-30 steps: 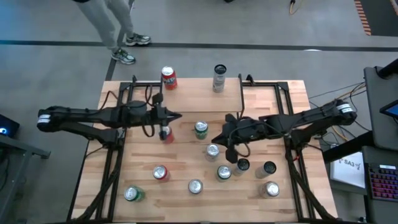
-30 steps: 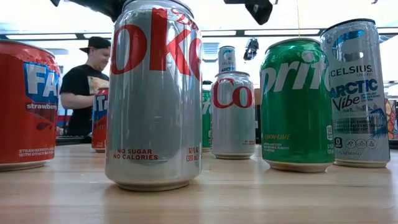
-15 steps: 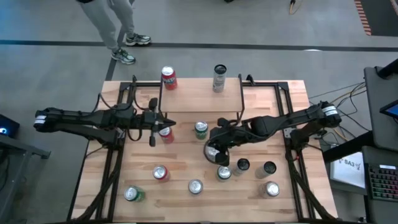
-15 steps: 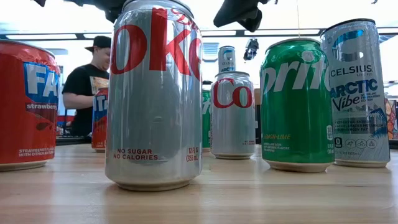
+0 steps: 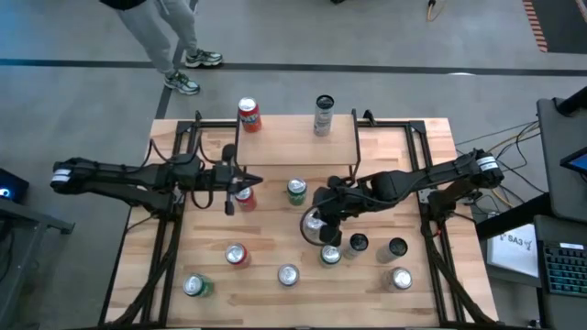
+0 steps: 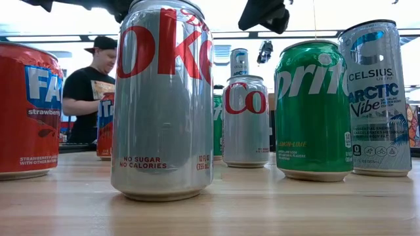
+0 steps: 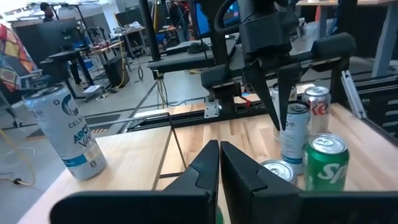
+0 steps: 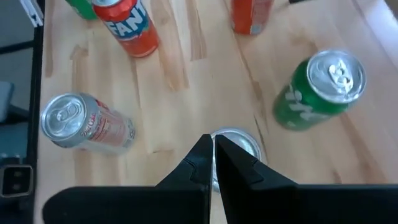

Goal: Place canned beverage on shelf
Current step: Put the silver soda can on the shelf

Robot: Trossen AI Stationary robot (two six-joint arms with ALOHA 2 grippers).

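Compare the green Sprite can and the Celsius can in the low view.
The Sprite can is green and shorter and wider; the Celsius can is silver with blue print, taller and slimmer. The Celsius can stands to the Sprite's right in that picture. Both stand upright on the wooden table.

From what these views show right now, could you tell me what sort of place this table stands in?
Most likely a robotics lab or workshop. Beyond the wooden table the left wrist view shows workbenches with monitors and loose cables; the low view shows a person under ceiling strip lights, and the high view bare concrete floor.
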